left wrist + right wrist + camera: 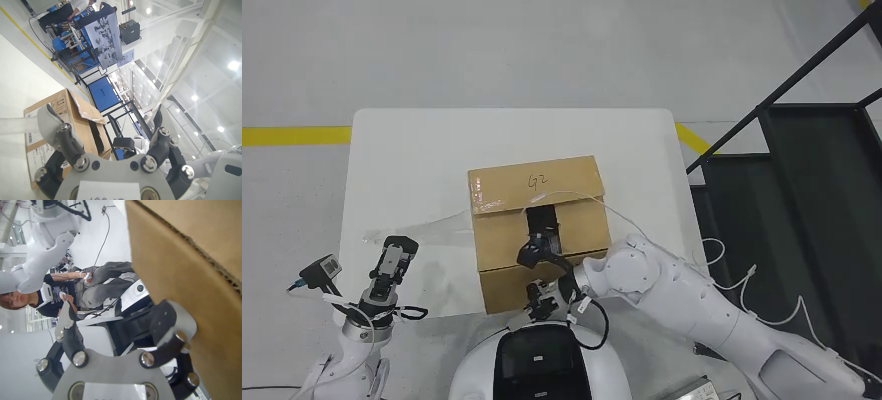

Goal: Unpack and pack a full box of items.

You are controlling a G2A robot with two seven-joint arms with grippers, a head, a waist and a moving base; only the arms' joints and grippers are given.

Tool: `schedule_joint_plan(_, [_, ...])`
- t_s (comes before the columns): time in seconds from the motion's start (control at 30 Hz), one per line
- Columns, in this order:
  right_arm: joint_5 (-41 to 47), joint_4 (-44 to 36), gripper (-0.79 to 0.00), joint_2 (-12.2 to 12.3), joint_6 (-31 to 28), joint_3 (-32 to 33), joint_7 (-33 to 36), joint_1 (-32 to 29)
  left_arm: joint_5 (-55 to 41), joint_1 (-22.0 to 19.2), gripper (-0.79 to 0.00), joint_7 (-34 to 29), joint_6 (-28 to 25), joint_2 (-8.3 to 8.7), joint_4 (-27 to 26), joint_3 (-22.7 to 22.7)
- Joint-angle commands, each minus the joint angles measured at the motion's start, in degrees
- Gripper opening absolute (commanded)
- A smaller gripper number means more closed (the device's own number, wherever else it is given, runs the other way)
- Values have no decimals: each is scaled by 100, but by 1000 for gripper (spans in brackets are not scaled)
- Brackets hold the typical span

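The box (537,180) stands in the middle of the desk (412,150), at the centre of the overhead frame, with its top flaps partly raised and a dark slot showing between them. From here the step in hand looks like getting the top fully open so the unpacking can begin. The right hand (535,250) is over the box just below that slot. Its own camera shows it spread wide, with the near flap (189,266) lying against the outer back of one finger (170,317) rather than pinched between the two. So I'd judge this to be a push or a hook, not a grip. To do it well, the finger should stay close under the flap's free edge and follow the arc of the fold. A pull straight across could drag the whole box over the desk. The left hand (103,111) sits at the lower left of the overhead frame, well apart from the box, also spread wide and holding nothing I can make out. It might usefully come in to steady the box's side. A pale translucent strip (432,228), probably tape, trails from the box's left edge towards that hand, and I can't tell whether the two touch. It could catch a finger or tug the box, so I'd want it kept out of the flap's way.
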Motion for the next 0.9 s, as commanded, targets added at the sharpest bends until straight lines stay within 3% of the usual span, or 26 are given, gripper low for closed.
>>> schedule_joint_plan(0.0, [331,-106,0,72,-112,207,233,-107,0,0,0,0,0,0,0,0])
schedule_joint_plan(0.5, [2150,-440,0,712,-700,2793,631,-1558,0,0,0,0,0,0,0,0])
schedule_joint_plan(0.8, [3344,-133,0,893,-739,3971,776,-2358,-2,-6,0,-8,15,-1,-18,7])
schedule_joint_plan(0.87, [3616,-30,0,907,-831,4147,816,-2477,-81,2,0,-183,-4,1,-222,84])
